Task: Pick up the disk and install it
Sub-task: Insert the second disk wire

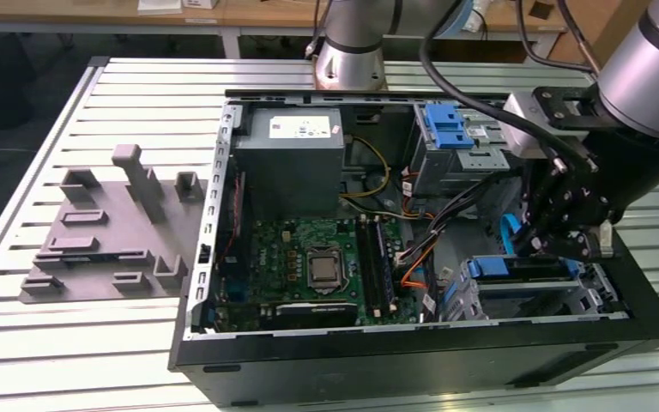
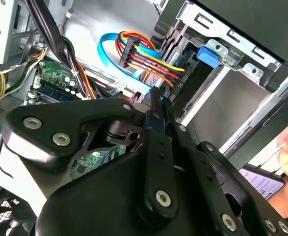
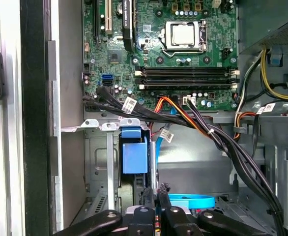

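Your gripper (image 1: 549, 249) was down inside the open PC case (image 1: 421, 356), at the corner nearest the camera on the exterior view's right. Fingers (image 3: 146, 199) were pinched narrow, pads nearly together w/ nothing between them; same in the second wrist view, where they met at one tip (image 2: 156, 98). The disk (image 1: 521, 269) sat in the drive cage (image 1: 599, 292) at that corner, its blue rail end facing into the case. In the first wrist view the blue end (image 3: 134, 156) stood between the cage's silver walls, and the disk's dark edge ran from it toward the fingers. The fingertips were just beside that edge; can't tell if they touched. A flat blue data cable (image 3: 190, 200) curled near the fingertips, and a black cable bundle (image 3: 217, 140) crossed betw. cage and motherboard (image 3: 183, 54). In the exterior view the motherboard (image 1: 312, 257) lay on the case floor, w/ the grey PSU box (image 1: 295, 163) beyond it at the far end. A second cage w/ a blue latch (image 1: 450, 129) sat at the far end on the exterior view's right, well apart from the gripper. Outside the case, on the exterior view's left, a grey plastic fixture (image 1: 106, 232) lay on the slatted table (image 1: 32, 326).
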Controlling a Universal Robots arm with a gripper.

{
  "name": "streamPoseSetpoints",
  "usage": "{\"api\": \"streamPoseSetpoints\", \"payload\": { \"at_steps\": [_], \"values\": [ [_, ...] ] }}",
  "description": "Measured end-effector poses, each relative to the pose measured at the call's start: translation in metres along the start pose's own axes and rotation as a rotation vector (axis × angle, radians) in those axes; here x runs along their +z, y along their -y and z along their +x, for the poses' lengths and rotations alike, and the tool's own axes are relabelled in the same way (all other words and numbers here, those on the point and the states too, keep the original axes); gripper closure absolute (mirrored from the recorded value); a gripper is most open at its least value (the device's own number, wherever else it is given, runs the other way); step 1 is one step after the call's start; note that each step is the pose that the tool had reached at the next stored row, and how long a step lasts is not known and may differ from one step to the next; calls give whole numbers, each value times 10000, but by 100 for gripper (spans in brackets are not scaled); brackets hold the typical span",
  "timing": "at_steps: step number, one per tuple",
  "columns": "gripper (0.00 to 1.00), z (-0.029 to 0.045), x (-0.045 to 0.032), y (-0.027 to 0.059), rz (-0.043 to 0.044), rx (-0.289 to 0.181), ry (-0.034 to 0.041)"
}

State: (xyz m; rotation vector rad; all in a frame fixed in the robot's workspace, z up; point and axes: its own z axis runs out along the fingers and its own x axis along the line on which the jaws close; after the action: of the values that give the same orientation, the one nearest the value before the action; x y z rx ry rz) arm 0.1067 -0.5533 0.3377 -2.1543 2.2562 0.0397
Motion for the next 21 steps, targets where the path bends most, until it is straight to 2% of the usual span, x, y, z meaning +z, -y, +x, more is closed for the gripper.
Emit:
{"api": "streamPoseSetpoints", "payload": {
  "at_steps": [6, 12, 21],
  "values": [
    [84, 6, -22, 0, -1, 1, 15],
    [84, 75, -22, 3, -2, 1, 42],
    [84, 87, -19, 4, -3, 1, 55]
  ]
}}
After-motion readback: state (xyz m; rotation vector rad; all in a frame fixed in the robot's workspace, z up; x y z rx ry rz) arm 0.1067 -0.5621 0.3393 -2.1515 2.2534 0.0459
